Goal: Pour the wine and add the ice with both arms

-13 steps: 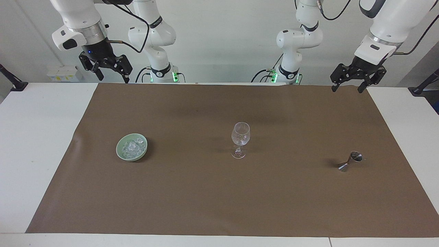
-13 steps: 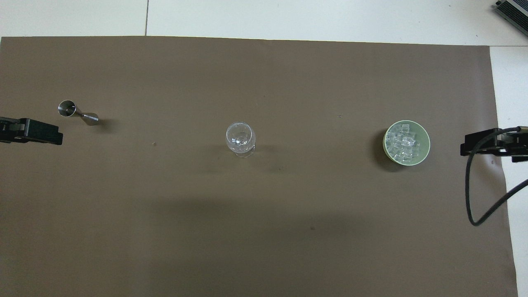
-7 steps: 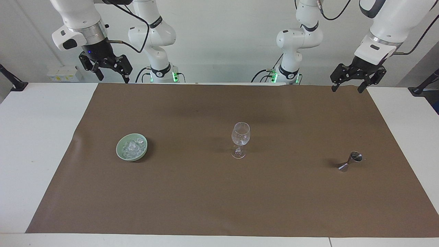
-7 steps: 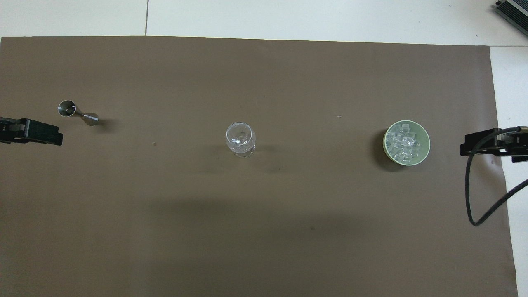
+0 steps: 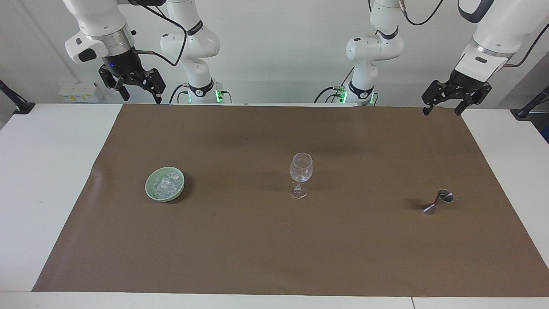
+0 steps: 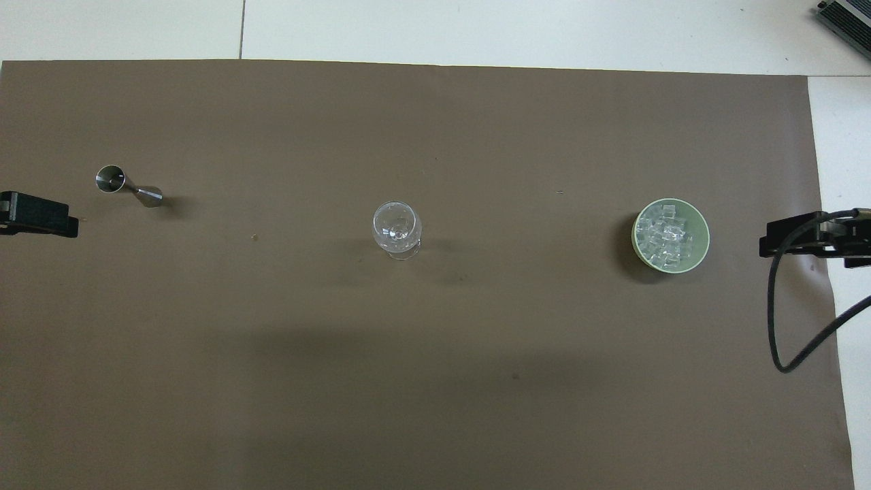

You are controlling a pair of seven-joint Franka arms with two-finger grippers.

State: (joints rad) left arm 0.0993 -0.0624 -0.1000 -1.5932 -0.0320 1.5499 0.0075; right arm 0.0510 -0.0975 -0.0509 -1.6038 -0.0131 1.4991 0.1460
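A clear stemmed glass [image 5: 301,168] [image 6: 395,224] stands upright mid-mat. The ice [image 5: 166,183] [image 6: 665,235] is heaped in a pale green bowl [image 5: 149,193] [image 6: 702,228] toward the right arm's end. A small steel jigger [image 5: 438,201] [image 6: 128,187] stands toward the left arm's end. No wine shows. My right gripper [image 5: 141,98] [image 6: 789,241] hangs open and empty, high over the mat's edge by its base. High up at the left arm's end, the left gripper [image 5: 441,113] [image 6: 41,218] is open and empty too.
A brown mat [image 5: 274,249] covers most of the white table [image 5: 47,171]. A black cable [image 6: 776,327] loops down from the right arm. Black clamp mounts [image 5: 17,104] [image 5: 526,110] sit at the table's corners beside the robots.
The left gripper has drifted outward toward its own end of the table, showing less in the overhead view. The right arm and the objects have not moved.
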